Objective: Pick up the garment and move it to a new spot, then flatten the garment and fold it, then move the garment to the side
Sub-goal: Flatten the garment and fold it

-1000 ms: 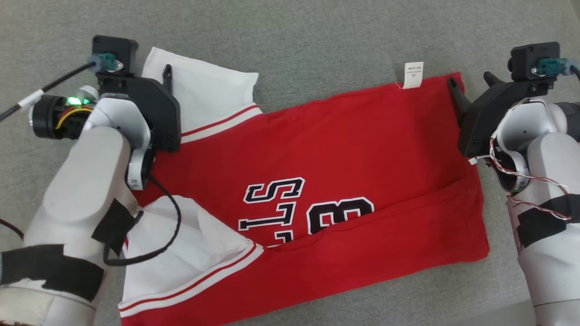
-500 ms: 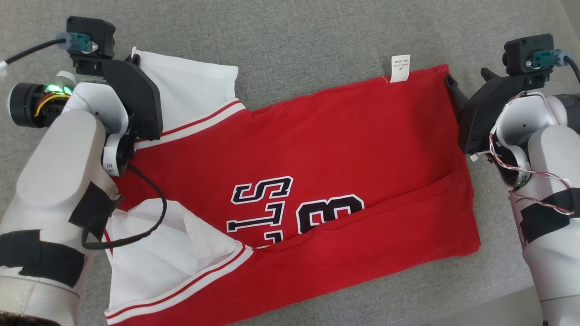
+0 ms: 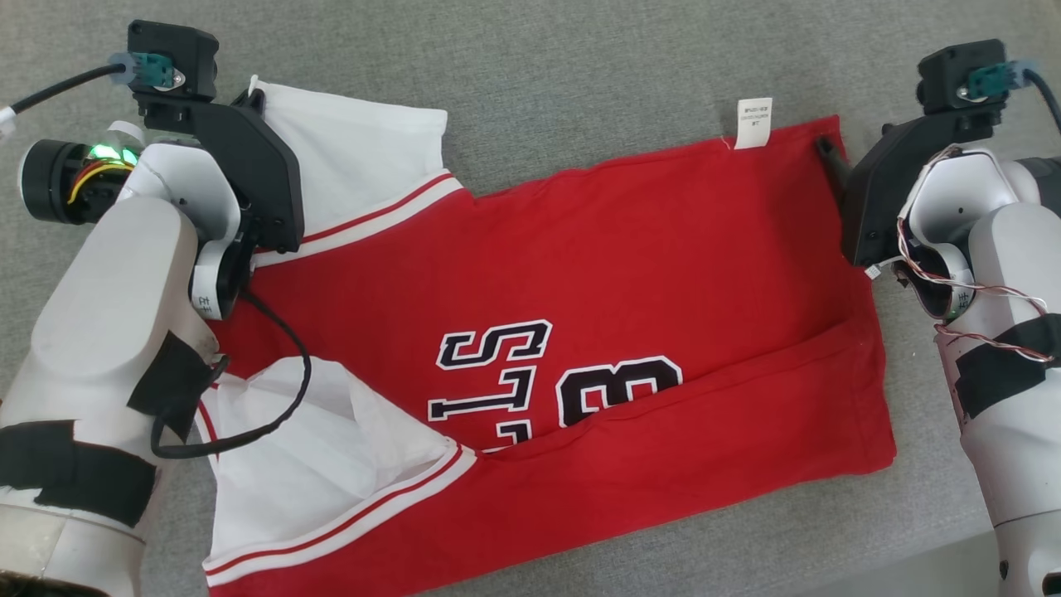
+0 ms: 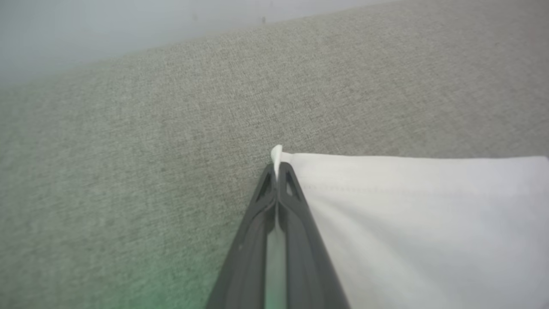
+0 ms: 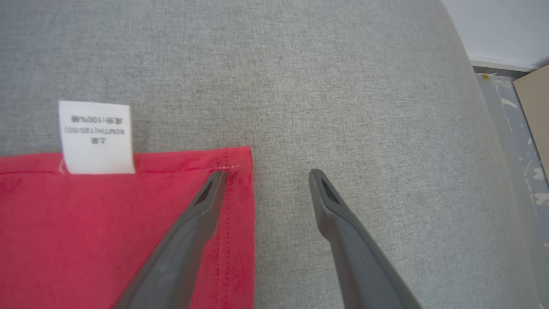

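left gripper — pinching white sleeve corner of red jersey | right gripper — spread, one finger over hem corner beside care label

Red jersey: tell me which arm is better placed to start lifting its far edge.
Left, probably. The left gripper is shut on the white sleeve corner, ready to lift. The right gripper stands open astride the red hem corner, gripping nothing, so it must close first.

Left gripper fingers pressed together, pinching corner of white sleeve; fabric tip protrudes above fingertips. Grey cloth surface beneath.
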{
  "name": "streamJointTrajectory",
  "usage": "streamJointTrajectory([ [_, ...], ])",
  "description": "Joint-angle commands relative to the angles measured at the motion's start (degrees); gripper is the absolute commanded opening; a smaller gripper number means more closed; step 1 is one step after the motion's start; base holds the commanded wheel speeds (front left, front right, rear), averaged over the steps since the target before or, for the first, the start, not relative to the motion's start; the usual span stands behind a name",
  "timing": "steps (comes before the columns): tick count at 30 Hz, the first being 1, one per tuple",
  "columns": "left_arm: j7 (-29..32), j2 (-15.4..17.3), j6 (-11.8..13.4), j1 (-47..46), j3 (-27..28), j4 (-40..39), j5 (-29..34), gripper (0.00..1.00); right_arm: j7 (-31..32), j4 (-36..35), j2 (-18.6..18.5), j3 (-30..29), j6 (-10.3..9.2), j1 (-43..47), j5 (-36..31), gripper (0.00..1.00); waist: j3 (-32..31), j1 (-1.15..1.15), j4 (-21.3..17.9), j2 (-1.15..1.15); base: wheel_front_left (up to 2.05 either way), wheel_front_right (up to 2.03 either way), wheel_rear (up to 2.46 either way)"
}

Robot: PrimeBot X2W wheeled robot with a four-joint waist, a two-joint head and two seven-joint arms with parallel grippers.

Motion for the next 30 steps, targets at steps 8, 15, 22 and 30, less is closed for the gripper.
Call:
streamJointTrajectory([
  [8, -0.44, 0.11, 0.04, 1.98, -0.71, -0.39, -0.61, 0.0, 1.07, 3.62, -0.6, 2.21, -0.16, -1.29, 2.03, 0.56, 0.0, 0.0, 1.24, 0.0, 0.0, 0.0, 0.0],
  [15, -1.51, -0.25, -0.17, 2.02, -1.09, -0.82, -1.02, 0.0, 1.31, 7.01, 0.25, 1.9, -0.15, -2.69, 4.16, 0.61, -0.03, 0.0, 2.04, 0.0, 0.0, 0.0, 0.0],
  [22, -2.13, -1.15, -0.22, 2.07, -1.86, -0.76, -1.21, 0.0, 1.36, 10.8, 0.49, 1.78, -0.16, -3.44, 4.71, 0.0, 0.4, 0.0, 2.55, 0.0, 0.0, 0.0, 0.0],
  [30, -9.4, -2.16, 0.12, 3.17, -2.13, -2.27, -0.23, 0.0, -3.94, 10.93, -1.37, 1.57, -0.17, -2.82, 4.64, 0.0, -1.13, 0.0, 3.28, 0.0, 0.0, 0.0, 0.0],
])
